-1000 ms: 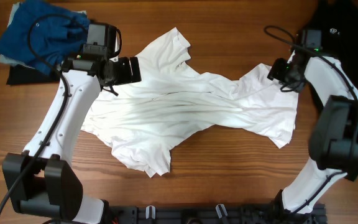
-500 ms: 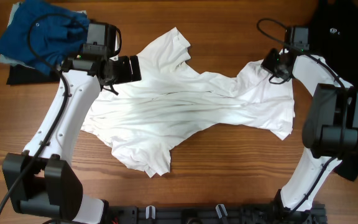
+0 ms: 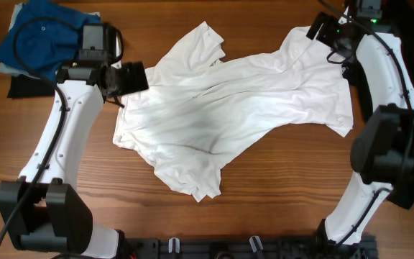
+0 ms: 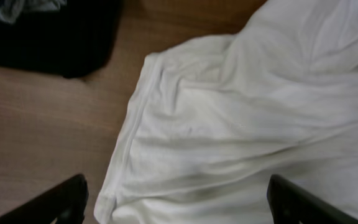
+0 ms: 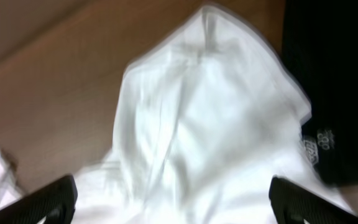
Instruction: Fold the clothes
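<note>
Plainly, left jaws and right jaws both gape wide, empty, above the white T-shirt [image 3: 243, 93] rumpled on the brown wooden counter [image 3: 279, 201].

The right wrist view is motion-blurred; the logo on the black garment [image 5: 334, 81] is unreadable. Overhead, the right arm [image 3: 387, 65] hides part of that garment, and the top edge crops the blue shirt [image 3: 6, 47].

place: robot lab bench | evidence: wood-grain table [image 3: 279, 216]; left arm [image 3: 52, 147], right arm [image 3: 394, 79] based at its edge
</note>
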Robot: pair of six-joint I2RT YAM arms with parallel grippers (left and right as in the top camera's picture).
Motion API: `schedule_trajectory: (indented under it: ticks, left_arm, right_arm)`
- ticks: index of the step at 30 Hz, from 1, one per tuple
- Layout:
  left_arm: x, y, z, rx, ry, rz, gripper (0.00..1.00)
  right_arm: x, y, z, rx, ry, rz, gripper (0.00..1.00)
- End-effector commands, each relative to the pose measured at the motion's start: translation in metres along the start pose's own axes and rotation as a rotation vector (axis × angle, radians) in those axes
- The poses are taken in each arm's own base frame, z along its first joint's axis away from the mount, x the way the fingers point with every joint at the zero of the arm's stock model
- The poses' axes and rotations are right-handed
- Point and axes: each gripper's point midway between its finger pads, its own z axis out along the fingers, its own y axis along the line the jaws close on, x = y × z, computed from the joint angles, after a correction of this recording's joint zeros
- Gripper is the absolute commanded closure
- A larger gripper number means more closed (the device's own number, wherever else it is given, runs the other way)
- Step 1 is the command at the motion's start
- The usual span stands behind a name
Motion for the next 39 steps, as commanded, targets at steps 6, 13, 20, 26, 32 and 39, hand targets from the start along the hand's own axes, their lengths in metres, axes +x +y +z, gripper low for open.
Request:
schedule_trajectory:
  ticks: [6, 13, 20, 26, 32, 39]
  left_arm:
    - [0.146, -0.051, -0.004, 0.064, 0.487, -0.22, 0.18]
    - [0.254, -0.03, 0.034, -0.178, 0.649, -0.492, 0.22]
    - [0.287, -0.07, 0.045, -0.134, 0.597, -0.413, 0.27]
    - [0.298, -0.068, 0.052, -0.129, 0.58, -0.363, 0.62]
    - [0.282, -0.067, 0.061, -0.077, 0.498, -0.302, 0.96]
    - [0.135, -0.004, 0.013, 0.051, 0.217, -0.401, 0.96]
  right_arm:
    - [0.029, 0.008, -0.072, -0.041, 0.108, -0.084, 0.0]
    - [0.028, 0.008, -0.071, -0.044, 0.102, -0.085, 0.0]
    - [0.03, 0.008, -0.07, -0.042, 0.111, -0.098, 0.0]
    - [0.031, 0.011, -0.07, -0.058, 0.116, -0.101, 0.0]
    - [0.059, -0.005, -0.075, 0.01, 0.234, -0.046, 0.02]
    - [0.135, -0.041, -0.069, 0.157, 0.497, 0.026, 0.16]
